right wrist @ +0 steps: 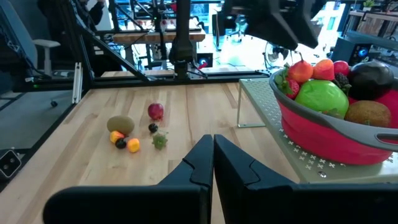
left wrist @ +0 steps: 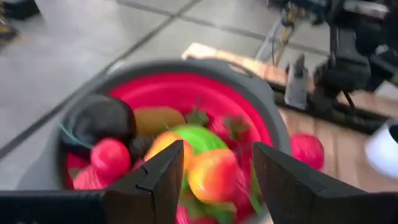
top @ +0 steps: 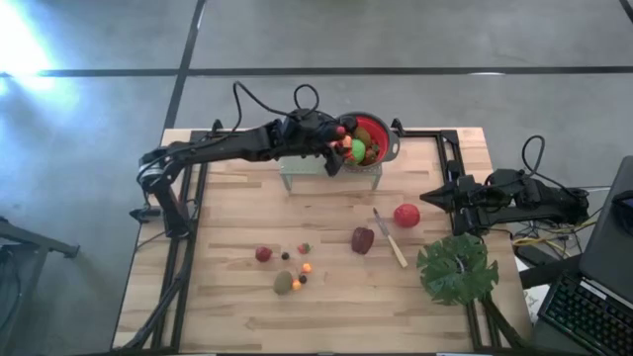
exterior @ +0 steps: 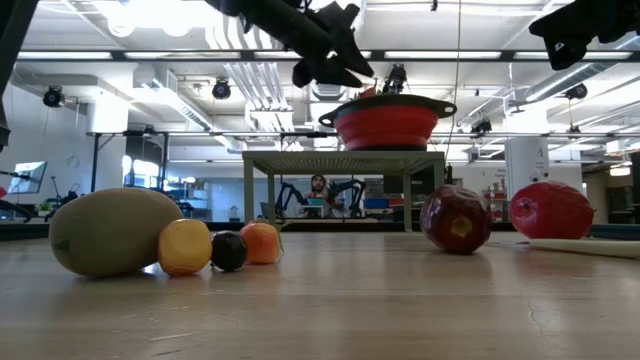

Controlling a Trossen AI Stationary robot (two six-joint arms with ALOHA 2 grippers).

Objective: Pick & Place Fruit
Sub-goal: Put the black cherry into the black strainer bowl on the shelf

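Red round ribbed bowl (left wrist: pixel 186 93) heaped with glossy fruit (left wrist: pixel 211 174); left tool (left wrist: pixel 214 177) above.

on table: 1 brown oval kiwi (top: pixel 284 283) | 2 small orange pieces (top: pixel 307 268) | 2 dark berries (top: pixel 286 256) | 1 round red apple (top: pixel 406 215) | 2 dark maroon fruits (top: pixel 363 240) | bowl fruit: count unclear

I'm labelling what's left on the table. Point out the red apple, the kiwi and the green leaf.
red apple (top: pixel 406 215), high view, middle of its top.
kiwi (exterior: pixel 112 231), low view, middle of its brown side.
green leaf (top: pixel 456 270), high view, centre of the blade.
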